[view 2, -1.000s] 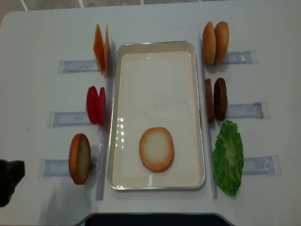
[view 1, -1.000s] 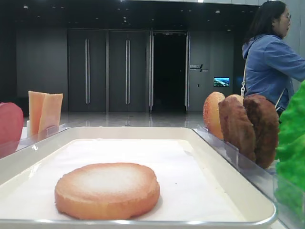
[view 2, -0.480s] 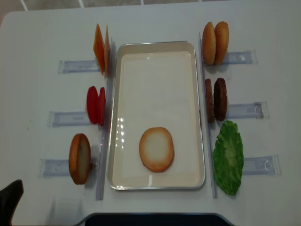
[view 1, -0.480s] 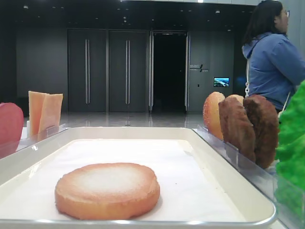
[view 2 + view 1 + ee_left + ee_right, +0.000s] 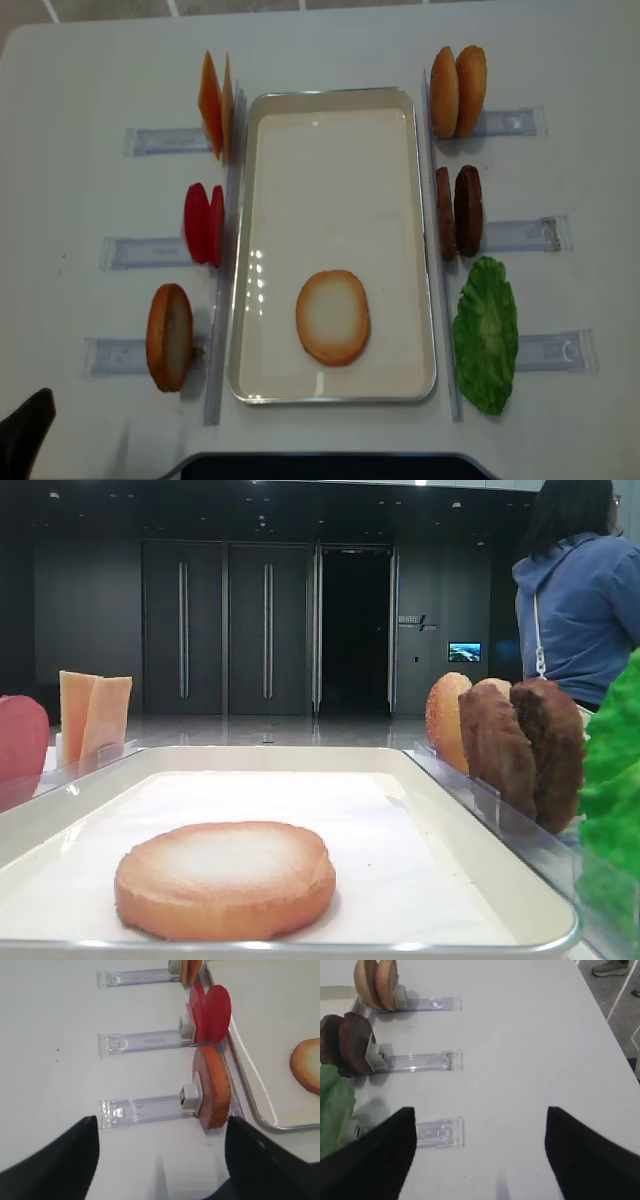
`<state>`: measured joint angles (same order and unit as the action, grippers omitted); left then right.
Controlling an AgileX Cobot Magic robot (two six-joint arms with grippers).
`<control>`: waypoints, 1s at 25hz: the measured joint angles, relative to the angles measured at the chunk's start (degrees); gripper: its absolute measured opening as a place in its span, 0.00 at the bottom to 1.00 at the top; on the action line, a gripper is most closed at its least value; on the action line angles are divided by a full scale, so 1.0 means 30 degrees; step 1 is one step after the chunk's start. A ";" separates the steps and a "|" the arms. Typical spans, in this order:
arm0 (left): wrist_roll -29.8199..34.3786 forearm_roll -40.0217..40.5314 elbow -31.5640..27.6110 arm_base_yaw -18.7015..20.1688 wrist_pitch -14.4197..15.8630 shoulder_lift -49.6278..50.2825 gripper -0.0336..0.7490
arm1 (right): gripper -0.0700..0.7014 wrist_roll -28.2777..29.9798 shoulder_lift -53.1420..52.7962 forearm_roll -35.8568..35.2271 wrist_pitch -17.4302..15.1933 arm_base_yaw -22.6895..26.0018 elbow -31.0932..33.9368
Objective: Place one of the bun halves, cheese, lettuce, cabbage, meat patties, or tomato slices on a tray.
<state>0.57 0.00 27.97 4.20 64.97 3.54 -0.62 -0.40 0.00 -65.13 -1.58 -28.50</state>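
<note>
1. one bun half [image 5: 333, 317] lies flat on the tray [image 5: 330, 98]; another bun half [image 5: 214, 1086] stands on edge left of it.
2. left gripper [image 5: 159, 1160] and right gripper [image 5: 477, 1152] both gape wide, holding nothing.
3. the standing bun looks light and stiff; pinch across its flat faces.

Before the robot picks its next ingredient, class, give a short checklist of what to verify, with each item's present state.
1. Tray has free space: ok; only one bun half lies flat on it.
2. Left gripper open and empty: ok; jaws spread wide, nothing between them.
3. Right gripper open and empty: ok; jaws apart over bare table.
4. Ingredients within reach on the left: ok; a bun and tomato slices stand upright in their holders.
5. Patties and lettuce in place on the right: ok.
6. Person clear of the arms: ok.
</note>
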 joint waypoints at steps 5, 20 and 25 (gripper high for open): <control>0.0000 0.0000 -0.0044 0.0000 -0.0082 -0.1004 0.81 | 0.79 0.0000 0.0000 0.0000 0.0000 0.0000 0.0000; 0.0000 -0.0132 -0.0208 0.0000 -0.0371 -0.1496 0.81 | 0.79 0.0000 0.0000 0.0000 0.0000 0.0000 0.0000; 0.0000 -0.0132 -0.0208 0.0000 -0.0387 -0.1496 0.81 | 0.79 0.0000 0.0000 0.0000 0.0000 0.0000 0.0000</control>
<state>0.57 -0.40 27.35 4.20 63.81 -0.95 -0.62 -0.40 0.00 -65.13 -1.58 -28.50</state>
